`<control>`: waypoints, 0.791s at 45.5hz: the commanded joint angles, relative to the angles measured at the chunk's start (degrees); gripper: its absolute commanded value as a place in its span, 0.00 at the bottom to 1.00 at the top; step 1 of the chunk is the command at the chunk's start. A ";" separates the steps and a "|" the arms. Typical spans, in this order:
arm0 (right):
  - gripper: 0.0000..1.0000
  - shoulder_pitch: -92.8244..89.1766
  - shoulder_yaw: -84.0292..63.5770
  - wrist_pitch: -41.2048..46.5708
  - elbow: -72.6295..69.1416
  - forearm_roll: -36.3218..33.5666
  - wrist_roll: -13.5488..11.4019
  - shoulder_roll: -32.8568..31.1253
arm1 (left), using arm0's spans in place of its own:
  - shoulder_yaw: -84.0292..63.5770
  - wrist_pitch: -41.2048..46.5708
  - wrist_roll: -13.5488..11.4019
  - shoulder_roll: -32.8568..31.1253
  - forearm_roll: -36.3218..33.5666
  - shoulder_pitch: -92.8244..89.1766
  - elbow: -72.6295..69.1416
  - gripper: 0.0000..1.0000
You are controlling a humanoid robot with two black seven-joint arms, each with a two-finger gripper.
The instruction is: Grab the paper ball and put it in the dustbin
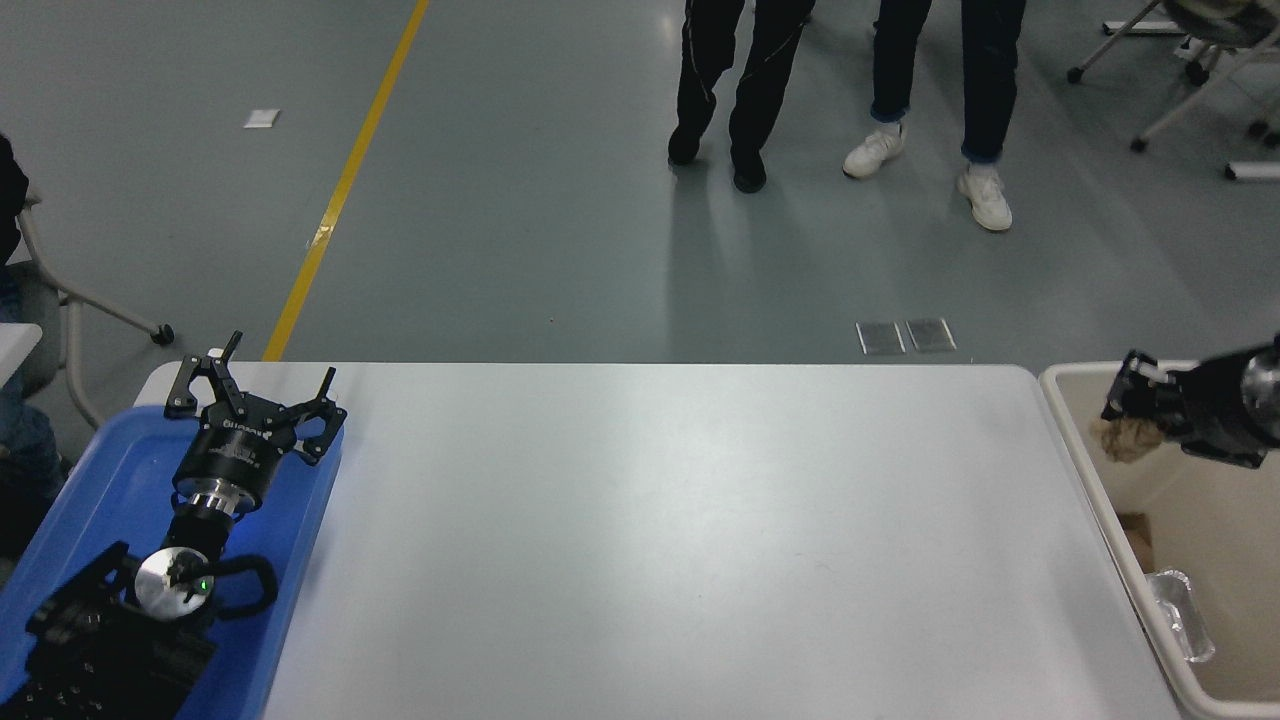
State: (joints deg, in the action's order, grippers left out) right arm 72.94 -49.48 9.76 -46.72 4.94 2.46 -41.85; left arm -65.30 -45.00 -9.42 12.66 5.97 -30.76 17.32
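The jaws of the right gripper are seen clamped, apparently, on the paper ball, held above the dustbin near its far left corner, beside the white bench. The left gripper is parked, jaws apart, over the blue tray.

The right gripper clamps the tan paper ball above the cream dustbin; the left gripper hangs open-fingered over a blue tray.
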 commanded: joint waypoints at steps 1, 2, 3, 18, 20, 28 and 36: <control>0.00 -20.71 13.97 -6.33 18.32 0.07 -0.09 3.26 | 0.00 0.00 0.02 -0.01 0.00 0.00 -0.01 0.99; 0.00 -22.21 14.93 -6.85 20.16 0.07 -0.18 4.13 | 0.00 0.00 -0.07 -0.01 0.00 0.00 -0.01 0.99; 0.00 -23.79 15.64 -7.38 22.09 0.07 -0.18 5.01 | 0.00 0.00 0.02 -0.01 0.00 0.00 -0.01 0.99; 0.00 -35.14 18.72 -9.76 39.25 -5.72 -0.26 15.74 | 0.00 0.00 -0.07 -0.01 0.00 0.00 -0.01 0.99; 0.00 -35.14 18.72 -10.02 39.25 -6.08 -0.18 16.01 | 0.00 0.00 -0.07 -0.01 0.00 0.00 -0.01 0.99; 0.00 -35.93 18.81 -10.37 39.25 -6.26 -0.18 16.36 | 0.00 0.00 -0.07 -0.01 0.00 0.00 -0.01 0.99; 1.00 -35.58 18.81 -9.76 38.81 -6.52 0.00 16.10 | 0.00 0.00 -0.07 -0.01 0.00 0.00 -0.01 0.99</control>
State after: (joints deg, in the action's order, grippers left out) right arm 38.55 -31.26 -0.04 -9.12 -0.57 2.29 -26.60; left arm -65.30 -45.00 -9.48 12.66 5.97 -30.76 17.31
